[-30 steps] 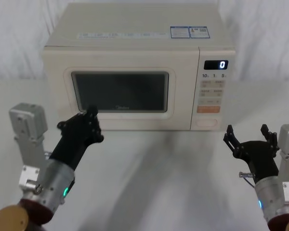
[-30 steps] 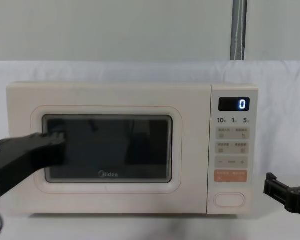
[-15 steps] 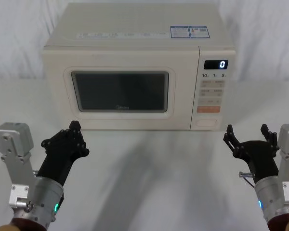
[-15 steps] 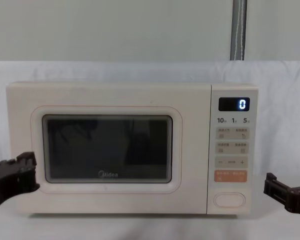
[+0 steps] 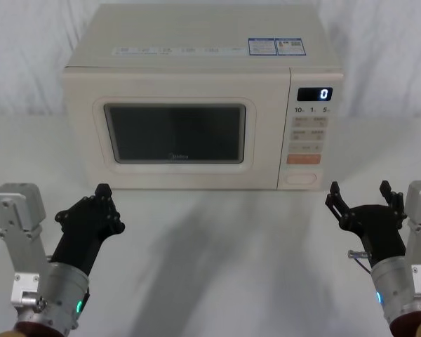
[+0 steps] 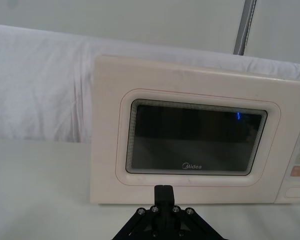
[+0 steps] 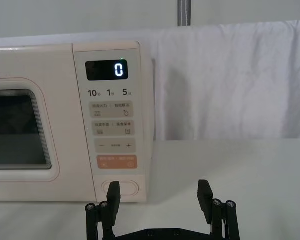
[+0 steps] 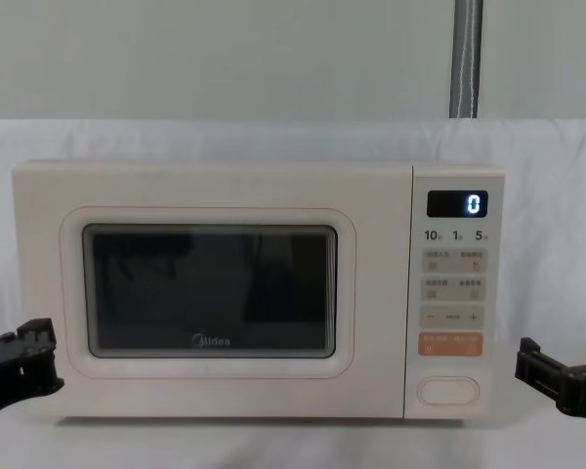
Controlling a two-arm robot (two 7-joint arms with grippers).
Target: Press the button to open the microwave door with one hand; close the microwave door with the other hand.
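Microwave (image 5: 196, 98): sits at the back of the white worktop (image 5: 231, 239), front facing the robot, cloth-draped wall behind it.

Microwave door (image 5: 177, 130): flush with the cream body, closed, no gap along its edge in the head view or the chest view; dark glass window with the logo on it, along the bottom, taking up the wide left part of the front.

Control panel (image 5: 310, 130): narrow strip on the right of the front, display lit and reading 0, orange bar below the small keys.

Door button (image 5: 300, 178): pale oval at the very bottom of the control panel, nothing touching it.

Left gripper (image 5: 91, 210): there it is, low over the front left of the worktop, well short of the door and apart from it, black fingers drawn together into one tip, nothing between them. From the left wrist view (image 6: 163, 192) the single dark tip points at the bottom edge of the door, just under the logo.

Right gripper (image 5: 360, 196): hovers over the front right of the worktop, fingers spread wide, holding nothing. In the right wrist view (image 7: 159, 192) the two fingertips stand apart, and the left one lines up with the oval door button while the worktop shows between gripper and microwave. The chest view catches it at the lower right (image 8: 557, 376), beside the microwave's bottom right corner, not touching.
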